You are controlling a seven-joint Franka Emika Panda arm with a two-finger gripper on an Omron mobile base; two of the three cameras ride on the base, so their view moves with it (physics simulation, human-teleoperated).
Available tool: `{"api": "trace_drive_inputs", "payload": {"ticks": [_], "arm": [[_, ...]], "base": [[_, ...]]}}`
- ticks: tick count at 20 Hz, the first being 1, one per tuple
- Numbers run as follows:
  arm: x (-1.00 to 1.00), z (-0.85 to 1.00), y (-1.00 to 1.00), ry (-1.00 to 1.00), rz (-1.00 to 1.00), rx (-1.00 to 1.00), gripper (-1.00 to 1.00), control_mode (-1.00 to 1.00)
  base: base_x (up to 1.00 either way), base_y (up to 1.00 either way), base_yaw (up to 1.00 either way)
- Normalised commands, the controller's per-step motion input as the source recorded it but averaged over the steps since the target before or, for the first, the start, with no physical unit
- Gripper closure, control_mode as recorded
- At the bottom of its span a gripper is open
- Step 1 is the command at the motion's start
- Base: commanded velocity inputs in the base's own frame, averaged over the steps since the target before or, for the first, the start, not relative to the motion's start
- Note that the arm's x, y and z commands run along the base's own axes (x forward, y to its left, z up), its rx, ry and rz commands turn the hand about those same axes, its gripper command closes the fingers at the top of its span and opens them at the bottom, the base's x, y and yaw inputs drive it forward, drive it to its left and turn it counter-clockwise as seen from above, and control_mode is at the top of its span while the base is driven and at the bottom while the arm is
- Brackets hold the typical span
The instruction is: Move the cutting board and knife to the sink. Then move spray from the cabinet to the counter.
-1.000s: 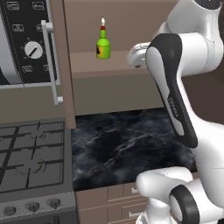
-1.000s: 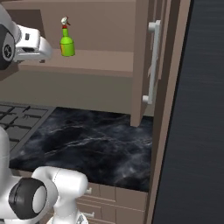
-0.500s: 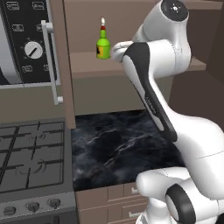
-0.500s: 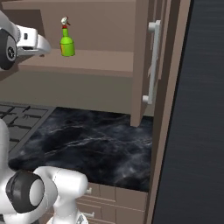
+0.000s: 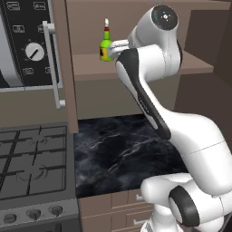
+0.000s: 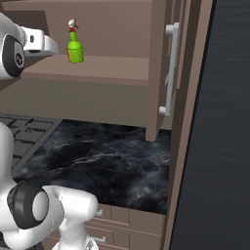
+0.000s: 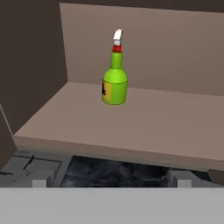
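The spray bottle (image 7: 115,78) stands upright on the shelf (image 7: 144,127) of the open brown cabinet (image 6: 122,29), toward the back wall and nearer the shelf's left side. In the hand view it sits at about 12 o'clock from the picture's centre, green body, red neck, white tip, with its dark-and-yellow label turned partly to the left. Nothing touches it.

The tool (image 7: 109,181) is spread wide and grasps nothing (its two pale finger ends show low in the hand view, at about 7 and 5 o'clock, well short of the bottle). It is level with the front edge of the shelf and points into the cabinet. In the left base view the white arm (image 5: 149,59) reaches up to shelf height and its wrist lies just beside the bottle (image 5: 106,45), at the bottle's 3 o'clock; how far apart they are in depth I cannot tell there. In the right base view the bottle (image 6: 74,45) stands clear of the hand, which is at its 9 o'clock.

Below the shelf lies the black veined worktop (image 5: 122,154), with the stove grates (image 5: 31,158) to its left and the cabinet door (image 6: 168,68) swung open on the right.
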Motion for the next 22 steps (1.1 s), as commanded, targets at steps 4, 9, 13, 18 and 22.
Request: {"api": "trace_drive_inputs", "payload": {"ticks": [4,9,13,18,22], "arm": [[0.48,0.1,0.0,-0.05,-0.05,-0.01,-1.0,-1.0],[0.53,0.02,0.0,0.0,-0.05,-0.02,-1.0,-1.0],[0.47,0.0,0.02,0.0,-0.03,-0.01,-1.0,-1.0],[0.48,0.0,0.04,0.0,-0.02,-0.01,-1.0,-1.0],[0.45,0.0,0.06,-0.02,-0.01,-0.01,-1.0,-1.0]], "base": [[0.0,0.0,0.0],[0.0,0.0,0.0],[0.0,0.0,0.0],[0.0,0.0,0.0],[0.0,0.0,0.0]]}}
